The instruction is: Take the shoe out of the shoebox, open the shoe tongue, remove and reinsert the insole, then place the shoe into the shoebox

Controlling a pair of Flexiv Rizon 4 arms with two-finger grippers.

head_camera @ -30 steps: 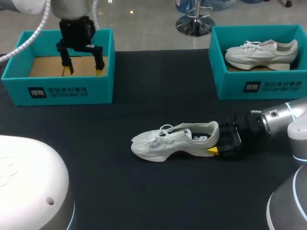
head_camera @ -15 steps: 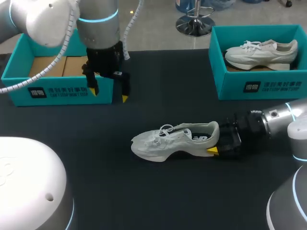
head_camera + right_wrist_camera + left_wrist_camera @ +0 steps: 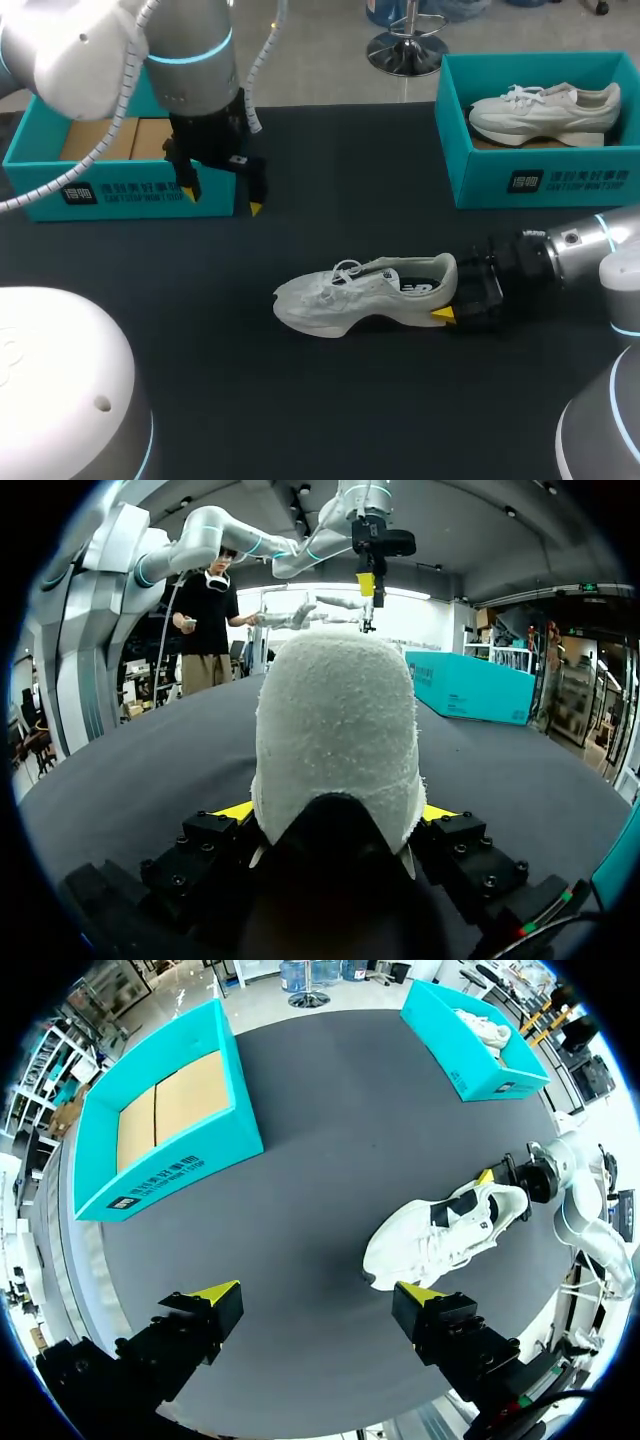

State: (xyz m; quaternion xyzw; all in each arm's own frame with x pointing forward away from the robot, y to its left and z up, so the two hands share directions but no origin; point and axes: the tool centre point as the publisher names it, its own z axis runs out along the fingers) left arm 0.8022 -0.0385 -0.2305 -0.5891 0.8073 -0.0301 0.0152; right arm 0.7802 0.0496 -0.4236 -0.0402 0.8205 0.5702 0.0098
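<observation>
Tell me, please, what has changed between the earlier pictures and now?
The left gripper, open and empty, came out from over the empty shoebox, across its front wall, toward the shoe. The right gripper stayed shut on the shoe's heel, and the shoe did not move. The second shoe stayed in the right shoebox.

Two teal shoeboxes [image 3: 120, 190] [image 3: 540, 180] are shown, at ten and two o'clock. Two white shoes [image 3: 360, 295] [image 3: 545, 110] are counted, at centre and two o'clock. Two arms [image 3: 190, 60] [image 3: 580, 245] are seen.
</observation>
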